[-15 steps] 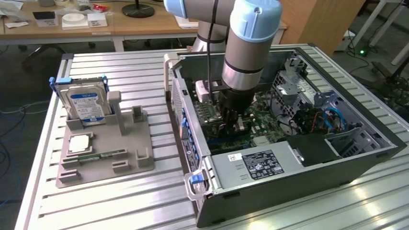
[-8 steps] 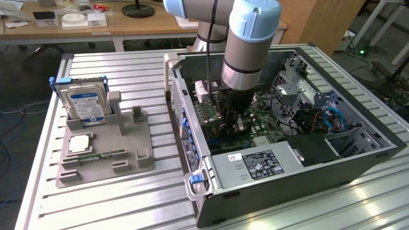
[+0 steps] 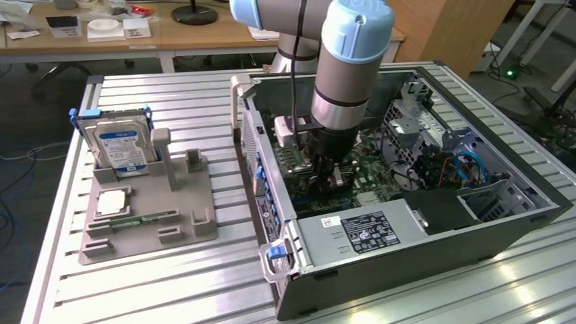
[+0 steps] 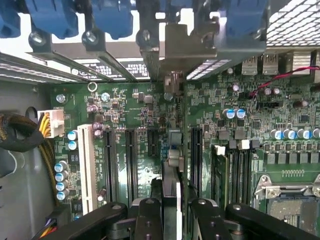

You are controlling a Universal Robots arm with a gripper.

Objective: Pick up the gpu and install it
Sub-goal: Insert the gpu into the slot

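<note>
Gpu (image 4: 176,150) edge-on, upright, bracket toward case rear

Gpu (image 4: 176,150) upright above motherboard (image 4: 130,120) inside case (image 3: 504,229), holder tray (image 3: 144,209) on exterior view's left

Exterior high, oblique; wrist close above shared motherboard (image 4: 150,125)

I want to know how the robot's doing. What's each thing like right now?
hand: closed on the gpu
gpu: held on edge over the motherboard slots
computer case: lying on its side, open
hard drive: standing upright in the gray holder
memory stick: standing on its long edge in the holder
</note>
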